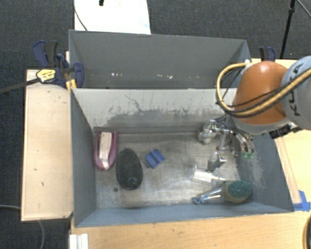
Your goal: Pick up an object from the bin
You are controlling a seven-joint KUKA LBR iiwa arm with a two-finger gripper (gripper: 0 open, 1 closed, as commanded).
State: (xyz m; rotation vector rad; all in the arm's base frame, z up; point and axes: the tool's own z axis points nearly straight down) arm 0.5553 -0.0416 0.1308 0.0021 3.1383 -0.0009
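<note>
Grey scuffed bin floor (171, 191); dark carpet (197, 9) around; tool (216, 162) over pale clear piece (206, 177), open-or-closed unclear.

We see a grey metal bin (145, 105) with a scuffed floor. Just beside the pincer (216, 162), on its front-wall side, lies a small clear flat plastic piece (207, 177). Further that way, near the front wall, rests a scrubber with a round green head and pale metallic handle (230, 192), its handle pointing left. Well to the pincer's left we find a small blue ribbed block (154, 158). Beyond that is a dark oval bristly lump (129, 169), and farthest left, against the side wall, a pink-and-white oblong object (104, 149).
</note>
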